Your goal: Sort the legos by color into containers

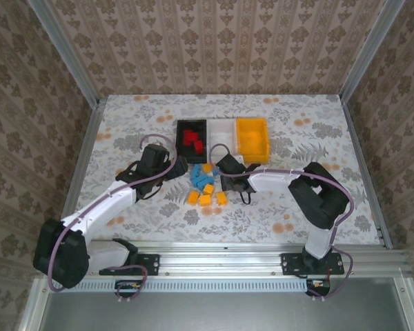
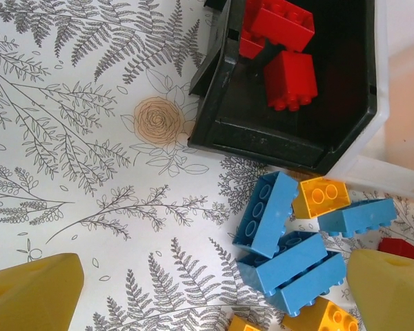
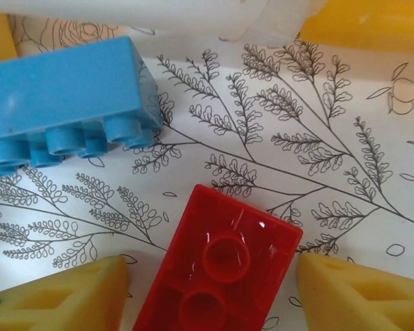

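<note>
From above, the loose legos [image 1: 205, 185] lie on the surface [image 1: 138, 117] between the left arm [image 1: 110, 200] and right arm [image 1: 283, 178], just short of the black bin [image 1: 192, 140], white bin [image 1: 222, 128] and orange bin [image 1: 252, 138].

At the left wrist, the left jaws stand wide and empty. The blue bricks [image 2: 283, 248] lie toward the right-hand finger [image 2: 390, 289].

At the right wrist, a red brick [image 3: 217, 265] lies flat between the part-open right jaws, its long axis roughly along the fingers [image 3: 62, 296] and slightly skewed. Whether they press it I cannot tell — this arm is likely the better placed.

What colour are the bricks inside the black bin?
The bricks are red; clearest in left wrist view.
</note>
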You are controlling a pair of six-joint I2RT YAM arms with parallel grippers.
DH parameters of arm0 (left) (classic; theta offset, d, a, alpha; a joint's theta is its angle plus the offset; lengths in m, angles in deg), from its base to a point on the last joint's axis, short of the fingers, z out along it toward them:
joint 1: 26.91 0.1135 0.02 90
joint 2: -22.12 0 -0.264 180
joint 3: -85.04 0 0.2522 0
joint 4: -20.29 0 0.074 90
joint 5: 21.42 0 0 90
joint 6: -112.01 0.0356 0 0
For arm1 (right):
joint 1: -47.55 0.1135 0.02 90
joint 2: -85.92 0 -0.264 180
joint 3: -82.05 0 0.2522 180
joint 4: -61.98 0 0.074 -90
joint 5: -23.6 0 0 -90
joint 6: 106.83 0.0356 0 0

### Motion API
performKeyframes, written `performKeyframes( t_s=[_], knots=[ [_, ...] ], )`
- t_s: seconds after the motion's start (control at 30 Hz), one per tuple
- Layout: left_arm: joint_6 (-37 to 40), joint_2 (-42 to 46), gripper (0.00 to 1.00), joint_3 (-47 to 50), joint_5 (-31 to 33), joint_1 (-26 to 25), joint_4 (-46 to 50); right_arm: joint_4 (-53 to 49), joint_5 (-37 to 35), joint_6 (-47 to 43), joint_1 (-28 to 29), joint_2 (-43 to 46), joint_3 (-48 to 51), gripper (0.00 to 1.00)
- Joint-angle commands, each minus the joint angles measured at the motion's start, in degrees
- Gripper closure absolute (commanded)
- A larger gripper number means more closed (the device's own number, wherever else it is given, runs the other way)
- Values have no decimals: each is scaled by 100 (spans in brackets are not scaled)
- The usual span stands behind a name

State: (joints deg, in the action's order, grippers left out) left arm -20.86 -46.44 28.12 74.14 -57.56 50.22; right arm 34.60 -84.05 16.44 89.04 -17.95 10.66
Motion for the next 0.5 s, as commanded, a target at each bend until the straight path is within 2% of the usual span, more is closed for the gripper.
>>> performKeyframes(
  t_s=[0.0, 0.13, 0.47],
  knots=[
    [-14, -52, 0, -23, -69, 24, -90, 82, 75, 11, -28, -142, -108, 41],
    [5, -65, 0, -52, -103, 24, -61, 89, 43, -140, -44, -181, -153, 54],
    [117, 10, 0, 5, -353, 24, -308, 252, -122, -171, -28, 171, 237, 67]
  ],
)
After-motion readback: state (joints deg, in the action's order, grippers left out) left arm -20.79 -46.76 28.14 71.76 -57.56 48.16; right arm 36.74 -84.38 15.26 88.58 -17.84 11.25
